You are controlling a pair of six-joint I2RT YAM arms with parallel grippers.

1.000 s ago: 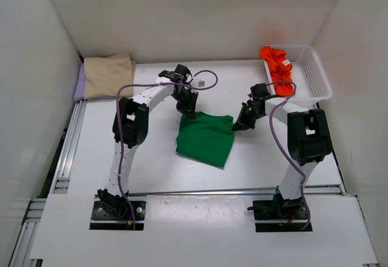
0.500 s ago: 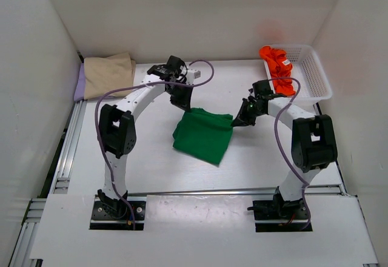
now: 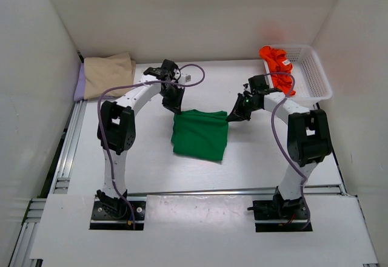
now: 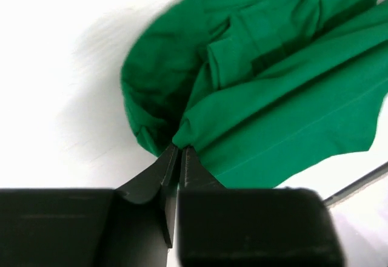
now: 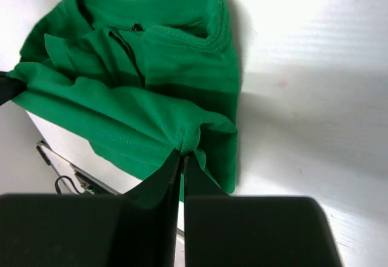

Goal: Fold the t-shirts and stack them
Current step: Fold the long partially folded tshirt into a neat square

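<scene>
My left gripper (image 4: pixel 177 150) has its two fingers pressed together on a bunched fold of the green t-shirt (image 4: pixel 273 97), pinching it at the shirt's far left corner. From that pinch the cloth fans away from me in layered folds, with the collar showing further out.

My right gripper (image 5: pixel 182 156) is clamped the same way on a small gathered peak of the same shirt, at its far right corner. The ribbed neckline lies beyond the pinch, and the fabric spreads off to the side towards my other arm.

From above, the green shirt is a folded, roughly square shape in the middle of the white table (image 3: pixel 145 158), between my two arms. Its far edge runs between the two grips, and its near part lies on the table surface. The held edge is off the surface.

Further out on my right, at the far corner, stands a white mesh basket (image 3: pixel 318 76). The orange-red t-shirt (image 3: pixel 276 64) is crumpled in the basket's left end, bunched up over the rim there.

At the far left corner, well apart from both grippers, the beige t-shirt (image 3: pixel 108 76) lies folded on top of the lilac t-shirt (image 3: pixel 79 84). Only a narrow strip of the lilac one shows along the left side.
</scene>
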